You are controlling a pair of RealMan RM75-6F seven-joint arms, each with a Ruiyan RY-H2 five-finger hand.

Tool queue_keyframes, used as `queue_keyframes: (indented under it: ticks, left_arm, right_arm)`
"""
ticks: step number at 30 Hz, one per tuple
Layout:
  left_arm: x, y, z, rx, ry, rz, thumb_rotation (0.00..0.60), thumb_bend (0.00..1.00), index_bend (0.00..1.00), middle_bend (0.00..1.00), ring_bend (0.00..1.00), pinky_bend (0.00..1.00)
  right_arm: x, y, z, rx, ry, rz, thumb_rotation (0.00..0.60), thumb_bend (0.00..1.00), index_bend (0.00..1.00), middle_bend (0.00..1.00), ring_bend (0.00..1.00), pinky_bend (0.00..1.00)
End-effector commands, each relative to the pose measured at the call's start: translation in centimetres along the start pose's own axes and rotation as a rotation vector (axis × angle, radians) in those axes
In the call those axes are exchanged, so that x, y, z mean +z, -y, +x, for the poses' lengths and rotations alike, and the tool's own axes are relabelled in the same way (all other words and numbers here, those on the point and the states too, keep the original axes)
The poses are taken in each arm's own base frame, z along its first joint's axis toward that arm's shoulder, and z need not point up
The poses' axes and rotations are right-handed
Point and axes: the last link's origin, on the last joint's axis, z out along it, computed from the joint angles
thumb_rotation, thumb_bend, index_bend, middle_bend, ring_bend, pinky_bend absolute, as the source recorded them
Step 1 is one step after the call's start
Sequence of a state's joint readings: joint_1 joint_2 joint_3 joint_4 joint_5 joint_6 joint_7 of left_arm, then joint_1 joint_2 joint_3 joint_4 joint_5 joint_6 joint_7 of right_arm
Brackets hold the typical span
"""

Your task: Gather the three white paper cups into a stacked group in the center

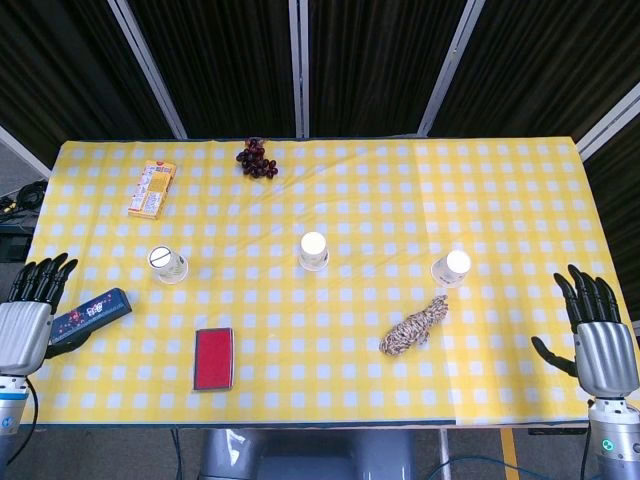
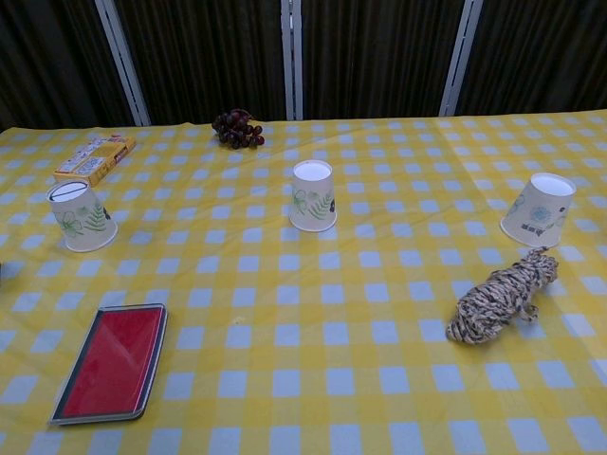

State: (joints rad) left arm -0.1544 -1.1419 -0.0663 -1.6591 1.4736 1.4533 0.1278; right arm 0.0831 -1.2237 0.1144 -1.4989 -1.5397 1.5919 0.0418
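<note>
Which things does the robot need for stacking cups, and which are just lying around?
Needed:
left cup
middle cup
right cup

Just lying around:
grapes
snack box
blue packet
red case
rope bundle

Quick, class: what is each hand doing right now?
Left hand: open, holding nothing.
Right hand: open, holding nothing.

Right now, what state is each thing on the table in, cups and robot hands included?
Left cup: upside down, separate.
Middle cup: upside down, separate.
Right cup: upside down, separate.
Rope bundle: coiled.
Red case: closed, flat.
Left robot hand: open.
Right robot hand: open.
</note>
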Motion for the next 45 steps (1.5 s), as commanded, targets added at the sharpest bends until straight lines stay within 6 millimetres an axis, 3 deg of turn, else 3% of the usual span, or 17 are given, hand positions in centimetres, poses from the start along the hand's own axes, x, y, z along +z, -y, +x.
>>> queue_keyframes:
  ticks: [1,18,21,26,30,34,45]
  left_arm:
    - [0.0,0.0,0.0,0.006,0.013,0.005,0.600,0.00,0.00,0.00,0.00,0.00]
    - [1.0,-0.1,-0.2,-0.016,0.016,-0.002,0.600,0.00,0.00,0.00,0.00,0.00]
    - [2.1,-0.1,-0.2,-0.024,0.022,0.002,0.600,0.00,0.00,0.00,0.00,0.00]
    - [5.7,-0.2,-0.2,0.016,0.066,0.005,0.600,0.05,0.00,0.00,0.00,0.00]
    - [8.8,-0.7,-0.5,0.001,0.106,0.016,0.600,0.06,0.09,0.00,0.00,0.00]
    - [11.6,-1.2,-1.0,-0.001,0.164,0.023,0.600,0.13,0.13,0.00,0.00,0.00]
    - [15.9,-3.4,-3.1,0.056,0.297,0.004,0.600,0.14,0.26,0.00,0.00,0.00]
  right_arm:
    - [0.1,-0.1,0.0,-0.003,0.013,-0.012,0.600,0.08,0.02,0.00,0.00,0.00]
    - [0.3,-0.1,-0.1,0.003,0.028,-0.026,0.600,0.08,0.02,0.00,0.00,0.00]
    - [0.5,-0.3,-0.3,0.003,0.031,-0.031,0.600,0.08,0.02,0.00,0.00,0.00]
    - [0.9,-0.7,-0.4,0.007,0.035,-0.047,0.600,0.08,0.02,0.00,0.00,0.00]
    - [1.3,-1.1,-0.4,0.015,0.032,-0.059,0.600,0.08,0.02,0.00,0.00,0.00]
    - [1.5,-1.4,-0.4,0.019,0.035,-0.073,0.600,0.08,0.02,0.00,0.00,0.00]
    - [2.0,-2.2,-1.2,0.018,0.068,-0.101,0.600,0.08,0.02,0.00,0.00,0.00]
